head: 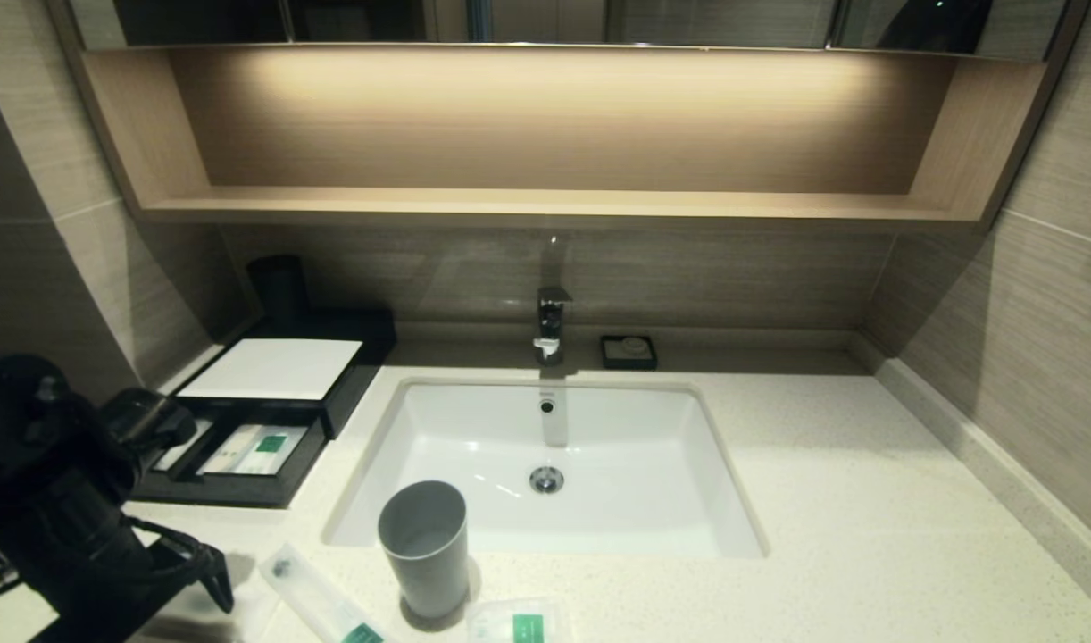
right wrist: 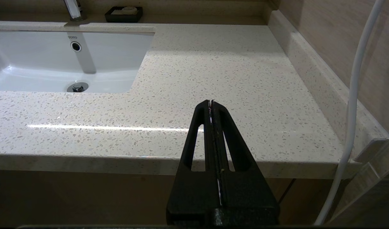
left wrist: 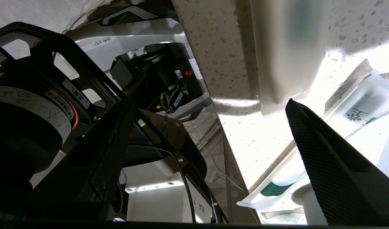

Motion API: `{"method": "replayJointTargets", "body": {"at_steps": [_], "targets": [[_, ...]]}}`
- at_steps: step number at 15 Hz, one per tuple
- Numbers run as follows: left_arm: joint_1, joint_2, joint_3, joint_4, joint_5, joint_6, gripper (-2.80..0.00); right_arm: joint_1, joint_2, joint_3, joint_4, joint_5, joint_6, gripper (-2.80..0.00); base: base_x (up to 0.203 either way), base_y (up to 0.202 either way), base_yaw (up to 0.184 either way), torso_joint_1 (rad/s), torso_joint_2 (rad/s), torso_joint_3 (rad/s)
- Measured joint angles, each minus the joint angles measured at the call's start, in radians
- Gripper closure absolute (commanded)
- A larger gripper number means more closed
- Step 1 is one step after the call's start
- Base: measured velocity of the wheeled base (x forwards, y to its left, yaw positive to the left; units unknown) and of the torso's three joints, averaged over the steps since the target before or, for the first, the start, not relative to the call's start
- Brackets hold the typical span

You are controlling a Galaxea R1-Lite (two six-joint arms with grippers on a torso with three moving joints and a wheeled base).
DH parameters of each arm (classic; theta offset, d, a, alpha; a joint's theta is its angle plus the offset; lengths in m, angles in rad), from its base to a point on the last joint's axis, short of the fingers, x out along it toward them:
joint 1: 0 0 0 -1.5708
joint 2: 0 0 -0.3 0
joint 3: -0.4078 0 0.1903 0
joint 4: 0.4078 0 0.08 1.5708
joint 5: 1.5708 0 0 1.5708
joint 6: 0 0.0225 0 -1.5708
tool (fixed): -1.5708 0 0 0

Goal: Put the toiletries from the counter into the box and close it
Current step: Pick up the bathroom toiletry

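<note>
The black box point(head: 349, 393) with a white top panel stands at the counter's back left. Its front drawer is pulled out, and one packet with a green label point(head: 255, 449) lies in it. A long narrow packet point(head: 318, 600) lies on the counter point(head: 867, 500) near the front edge, left of a grey cup. A small squarish packet point(head: 519, 623) lies right of the cup. My left gripper point(head: 211, 580) is open and empty, low at the front edge just left of the long packet point(left wrist: 277, 187). My right gripper point(right wrist: 211, 103) is shut and empty over the counter's front right edge.
A grey cup point(head: 423, 545) stands between the two packets, in front of the white sink point(head: 679, 500). A faucet point(head: 553, 321) and a small black soap dish point(head: 628, 351) are behind the sink. A dark cup point(head: 279, 290) stands behind the box.
</note>
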Motion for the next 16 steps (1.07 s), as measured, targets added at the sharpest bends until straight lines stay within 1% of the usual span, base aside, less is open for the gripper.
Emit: {"method": "replayJointTargets", "body": {"at_steps": [9,16], "targets": [[0.002,0.038,0.008,-0.012,0.01,-0.003,-2.8,0.0,0.0,0.0,0.0,0.0,0.0,0.0,0.0,0.0,0.0,0.0,0.0,0.0],[0.007,0.014,0.001,-0.011,0.018,-0.008,-2.8,0.0,0.0,0.0,0.0,0.0,0.0,0.0,0.0,0.0,0.0,0.0,0.0,0.0]]}}
